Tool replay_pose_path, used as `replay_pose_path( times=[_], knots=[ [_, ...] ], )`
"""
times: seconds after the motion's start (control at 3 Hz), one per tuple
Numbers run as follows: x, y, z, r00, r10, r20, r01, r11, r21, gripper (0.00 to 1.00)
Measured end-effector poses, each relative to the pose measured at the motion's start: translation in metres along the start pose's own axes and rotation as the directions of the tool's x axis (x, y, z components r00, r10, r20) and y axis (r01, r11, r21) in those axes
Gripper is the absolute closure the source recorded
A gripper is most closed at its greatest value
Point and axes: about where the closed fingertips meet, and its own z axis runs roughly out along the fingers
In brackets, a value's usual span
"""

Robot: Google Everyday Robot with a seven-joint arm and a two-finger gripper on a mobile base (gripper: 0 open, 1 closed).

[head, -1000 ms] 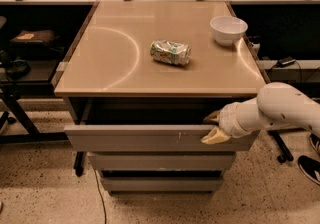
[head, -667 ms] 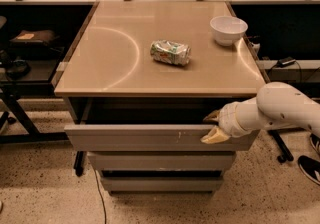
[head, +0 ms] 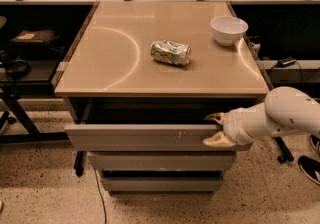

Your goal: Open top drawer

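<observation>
The gripper (head: pixel 212 129) sits at the right end of the top drawer (head: pixel 140 138). Its fingers (head: pixel 218 140) straddle the front panel's upper edge, one behind the lip and one on the grey face, apparently pinching it. The drawer stands partly out from under the table (head: pixel 115 68), with a dark gap behind the fingers and the two narrower drawer fronts (head: pixel 160 160) set further in below them, so the pulling step is judged under way. The next move calls for a straight, level pull toward the camera, since this off-centre hold could skew the drawer.
</observation>
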Motion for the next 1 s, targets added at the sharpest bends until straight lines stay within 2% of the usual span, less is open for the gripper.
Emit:
replay_pose_path(
  times=[0.33,0.67,1.0],
  knots=[
    [0.014,0.056,-0.025,0.999,0.037,0.005,-0.036,0.9979,-0.053,0.2],
    [0.013,0.065,-0.033,0.999,0.043,0.005,-0.042,0.9973,-0.061,0.45],
    [0.011,0.064,-0.036,0.999,0.043,0.005,-0.042,0.9973,-0.061,0.68]
  ],
)
